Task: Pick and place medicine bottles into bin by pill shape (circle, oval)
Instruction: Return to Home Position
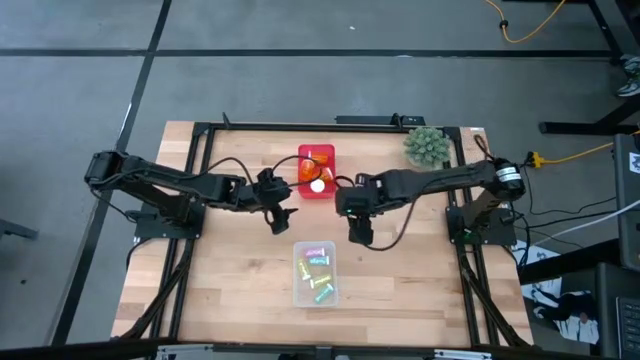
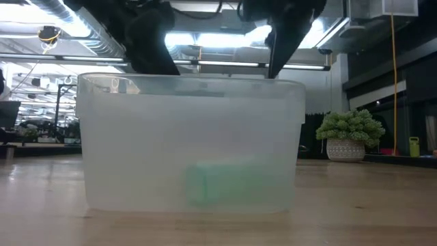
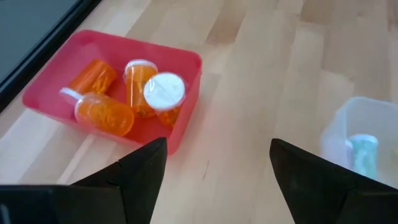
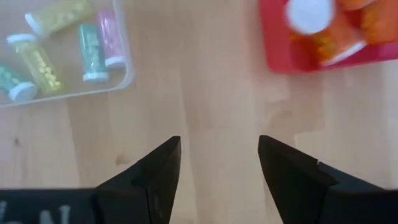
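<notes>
Wooden tabletop (image 1: 230, 290): orange bottles (image 3: 102, 112) inside red bin (image 3: 186, 118), pastel bottles (image 1: 317, 270) in clear bin (image 1: 300, 292) near red bin. Left gripper (image 3: 217, 146), right gripper (image 4: 219, 140) flank red bin, both wide, empty. Homing: lift first, avoid clipping bin walls.

text: none legible | right gripper (image 4: 219, 139) body: faint pale marks (image 4: 43, 216), possibly letters (cut off)

Orange bottles (image 3: 106, 114) in red bin (image 3: 143, 46); pastel bottles (image 4: 93, 43) in clear bin (image 2: 147, 137).
</notes>
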